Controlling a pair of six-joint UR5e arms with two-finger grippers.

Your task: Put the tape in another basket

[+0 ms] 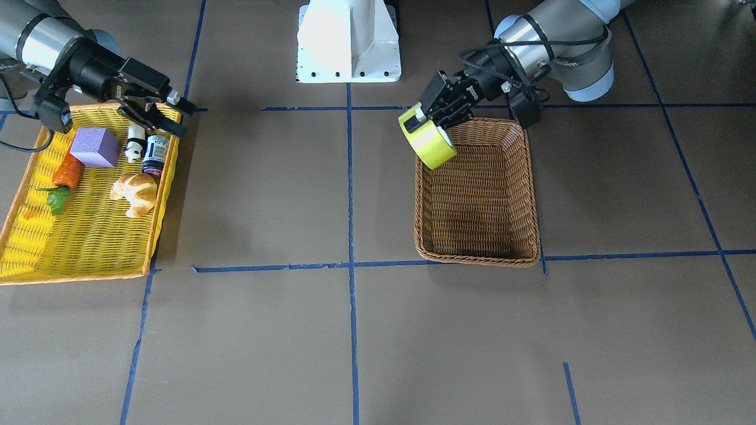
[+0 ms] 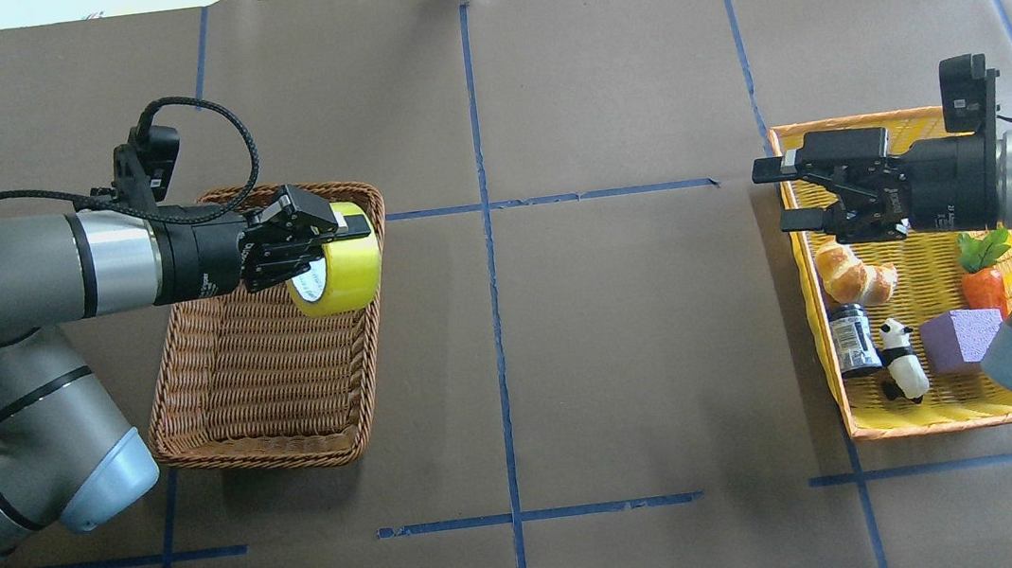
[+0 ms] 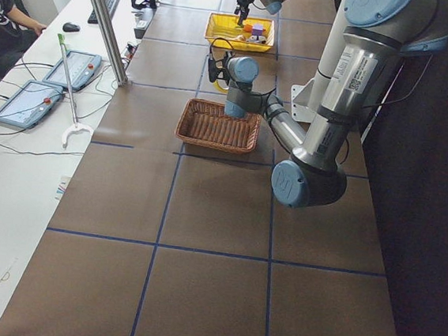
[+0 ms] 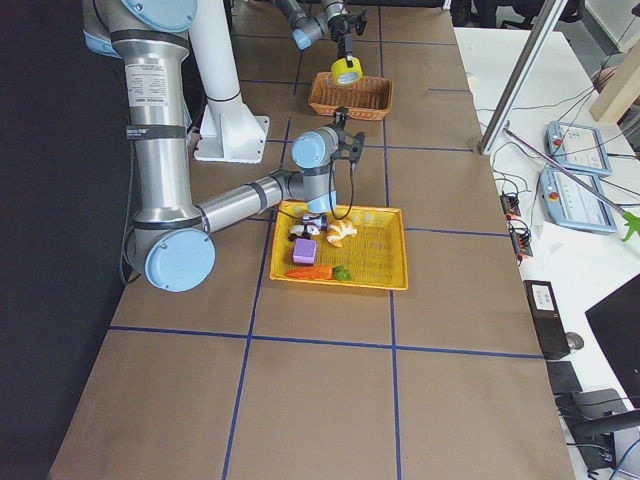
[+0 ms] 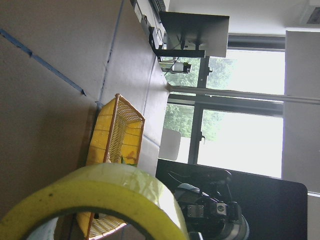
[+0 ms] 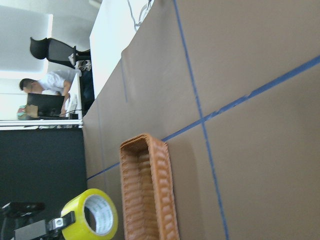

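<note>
The tape, a yellow-green roll with a white core, hangs in my left gripper, which is shut on it. It is in the air over the side of the brown wicker basket nearest the table's middle. In the overhead view the tape sits at the basket's right side, held by the left gripper. The tape's rim fills the bottom of the left wrist view. My right gripper is open and empty above the yellow tray's inner edge.
The yellow tray holds a croissant, a dark can, a panda figure, a purple block and a carrot. The white robot base stands between the arms. The wicker basket holds nothing.
</note>
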